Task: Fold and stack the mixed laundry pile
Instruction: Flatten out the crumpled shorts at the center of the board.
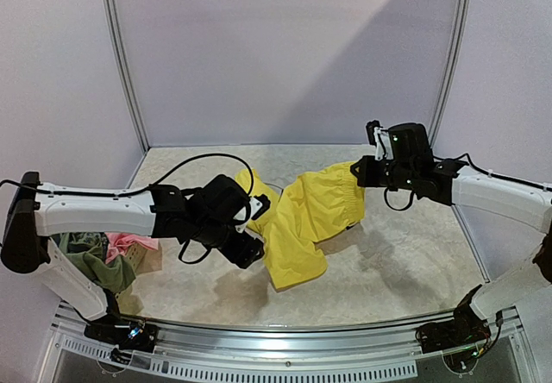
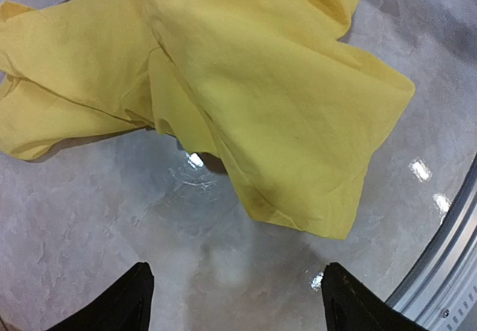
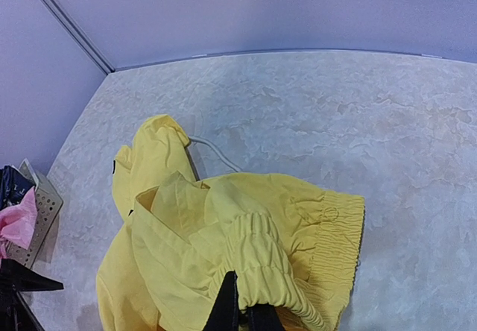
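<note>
The yellow drawstring shorts (image 1: 302, 223) hang from their elastic waistband, with the legs trailing onto the marbled table. My right gripper (image 3: 240, 316) is shut on the gathered waistband (image 3: 261, 253) and holds it up; in the top view this gripper (image 1: 358, 172) is at the garment's upper right corner. My left gripper (image 2: 235, 294) is open just above the table with nothing between its fingers. A loose leg of the shorts (image 2: 283, 107) lies a little ahead of it. From above, the left gripper (image 1: 250, 252) sits at the shorts' lower left edge.
At the far left a pale basket (image 1: 152, 259) holds an olive-green top (image 1: 103, 266) and a pink piece (image 1: 129, 243); the pink piece (image 3: 19, 223) also shows in the right wrist view. A metal rail (image 2: 447, 271) runs along the table's near edge. A white drawstring (image 3: 212, 148) lies behind the shorts.
</note>
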`<state>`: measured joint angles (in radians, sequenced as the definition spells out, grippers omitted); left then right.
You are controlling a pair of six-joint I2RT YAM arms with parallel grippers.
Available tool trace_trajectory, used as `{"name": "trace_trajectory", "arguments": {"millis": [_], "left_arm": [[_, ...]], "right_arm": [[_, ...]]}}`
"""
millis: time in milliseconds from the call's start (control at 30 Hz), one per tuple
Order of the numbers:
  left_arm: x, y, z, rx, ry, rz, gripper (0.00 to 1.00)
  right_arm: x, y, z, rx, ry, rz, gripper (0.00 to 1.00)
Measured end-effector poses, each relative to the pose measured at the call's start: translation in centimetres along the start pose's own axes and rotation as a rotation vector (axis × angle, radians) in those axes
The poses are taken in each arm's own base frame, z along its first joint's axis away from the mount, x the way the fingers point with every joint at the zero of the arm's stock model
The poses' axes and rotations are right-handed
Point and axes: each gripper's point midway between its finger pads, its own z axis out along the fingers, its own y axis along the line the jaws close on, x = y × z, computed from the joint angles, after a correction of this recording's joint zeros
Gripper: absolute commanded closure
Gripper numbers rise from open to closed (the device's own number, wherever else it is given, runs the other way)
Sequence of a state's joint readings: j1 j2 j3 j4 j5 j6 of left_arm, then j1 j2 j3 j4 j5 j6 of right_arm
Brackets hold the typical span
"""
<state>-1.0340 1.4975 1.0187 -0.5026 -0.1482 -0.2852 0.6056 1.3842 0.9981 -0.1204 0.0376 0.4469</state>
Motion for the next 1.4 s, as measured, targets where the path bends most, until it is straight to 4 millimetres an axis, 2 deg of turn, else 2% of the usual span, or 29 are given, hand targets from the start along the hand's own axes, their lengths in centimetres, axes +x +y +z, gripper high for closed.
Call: {"name": "trace_trajectory", "arguments": {"millis": [400, 500, 667, 800, 967, 1133, 1400], "left_arm": [[2.1, -2.3, 5.9, 0.086, 0.08, -0.006, 0.35], [2.5, -2.7, 7.0, 0.101, 0.099, -0.001, 0.52], [2.6, -3.4, 7.9, 0.133, 0.105, -0.002, 1.0], [2.1, -3.6, 7.9, 0.14, 0.086, -0.003, 1.0], [0.8, -2.4, 6.6, 0.076, 0.033, -0.003, 1.0], [-1.0, 0.6, 2.9, -0.06, -0.04, -0.014, 1.0], [-1.7, 6.4, -2.8, -0.347, -0.082, -0.03, 1.0]], "right_arm": [[0.1, -0.1, 0.3, 0.007, 0.008, -0.008, 1.0], [0.1, -0.2, 0.3, 0.009, 0.009, -0.008, 1.0], [0.2, -0.3, 0.3, 0.012, 0.014, -0.007, 1.0], [0.3, -0.3, 0.3, 0.016, 0.019, -0.008, 1.0], [0.3, -0.3, 0.2, 0.015, 0.017, -0.024, 1.0], [-0.4, 0.0, -0.8, 0.006, 0.0, -0.058, 1.0], [-4.4, 2.0, -4.6, -0.048, -0.094, -0.134, 1.0]]}}
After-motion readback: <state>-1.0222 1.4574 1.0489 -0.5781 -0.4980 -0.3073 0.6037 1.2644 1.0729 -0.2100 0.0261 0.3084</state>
